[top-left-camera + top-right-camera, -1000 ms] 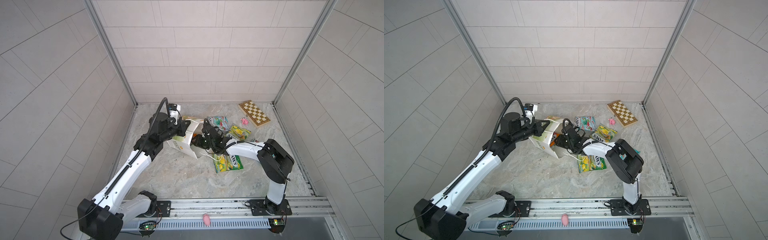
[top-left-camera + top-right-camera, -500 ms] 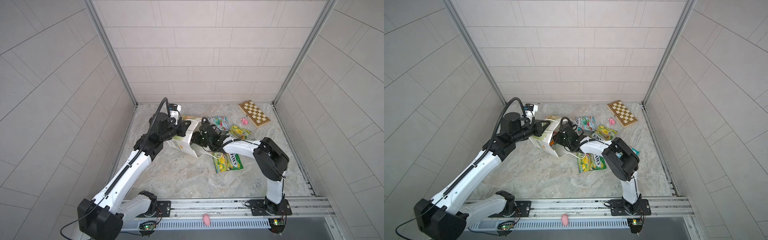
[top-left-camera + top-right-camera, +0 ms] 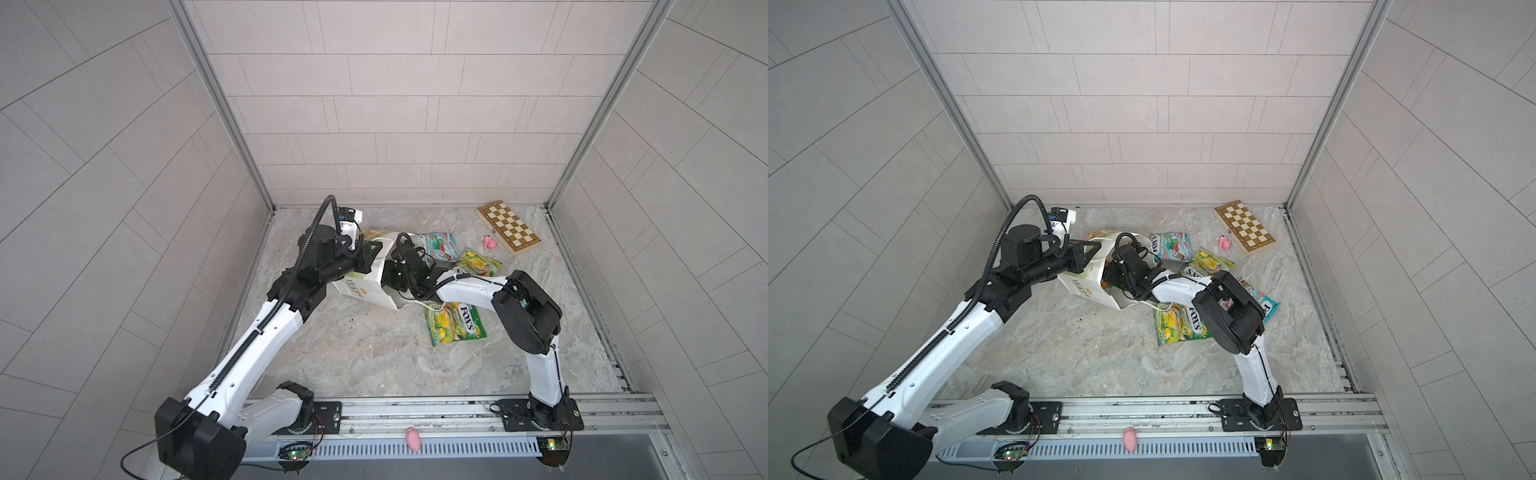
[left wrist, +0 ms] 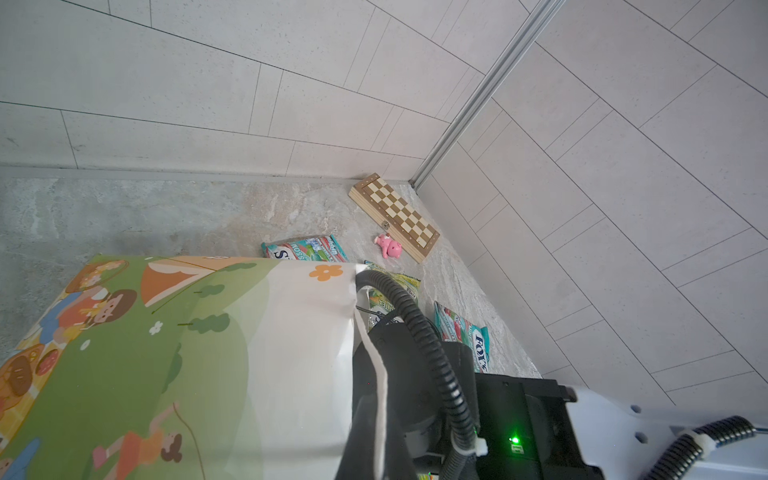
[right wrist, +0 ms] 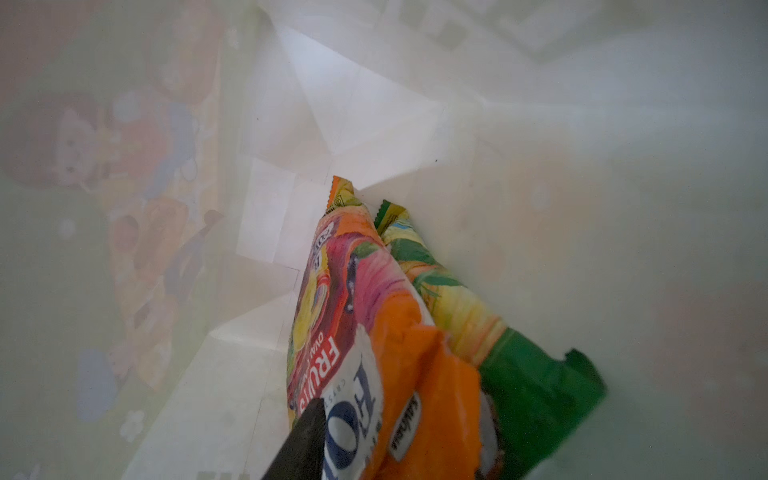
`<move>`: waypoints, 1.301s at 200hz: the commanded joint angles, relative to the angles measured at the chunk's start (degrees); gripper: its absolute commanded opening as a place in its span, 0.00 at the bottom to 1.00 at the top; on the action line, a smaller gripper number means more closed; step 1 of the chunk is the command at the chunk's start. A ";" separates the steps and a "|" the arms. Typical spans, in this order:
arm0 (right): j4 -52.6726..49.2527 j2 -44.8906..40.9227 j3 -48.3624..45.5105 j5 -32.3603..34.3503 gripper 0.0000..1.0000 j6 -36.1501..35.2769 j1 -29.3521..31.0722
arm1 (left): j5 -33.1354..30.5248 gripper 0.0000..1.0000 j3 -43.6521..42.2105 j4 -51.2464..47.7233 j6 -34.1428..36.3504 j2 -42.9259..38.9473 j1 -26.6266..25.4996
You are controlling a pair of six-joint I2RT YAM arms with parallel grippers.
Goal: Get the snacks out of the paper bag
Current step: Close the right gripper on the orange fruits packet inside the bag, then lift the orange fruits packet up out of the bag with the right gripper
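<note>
While the stone floor (image 3: 374, 353) is looked down on in both top views, the paper bag (image 3: 365, 286) is seen tipped over, its mouth turned toward the right arm (image 3: 469, 286). Near the rim its upper edge is pinched by the left gripper (image 3: 368, 254), jaws clamped on the paper. The right arm's wrist is sunk into the mouth, so its fingers are hidden there. Four packets are spread outside the bag: a teal packet (image 3: 438, 245) and a yellow packet (image 3: 478, 262) just beyond the mouth, a second yellow packet (image 3: 455, 323) further forward, and a second teal packet (image 3: 1260, 301) half covered by the arm's elbow. A chessboard (image 3: 508, 226) and a pink toy (image 3: 489, 242) are set in the far right corner.

From the left wrist, the paper bag (image 4: 166, 353) is shown by its picture-printed side (the gripper itself is partly in frame).

From the right wrist, inside the bag, the right gripper (image 5: 328, 436) is closed on an orange packet (image 5: 361, 332). A green-edged packet (image 5: 478, 332) is pressed against it — both are lying on the lower wall.
</note>
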 commanded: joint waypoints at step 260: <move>-6.41 -18.03 -8.53 -7.56 0.00 -15.62 0.41 | -10.18 0.00 0.26 -2.56 2.20 -1.32 0.70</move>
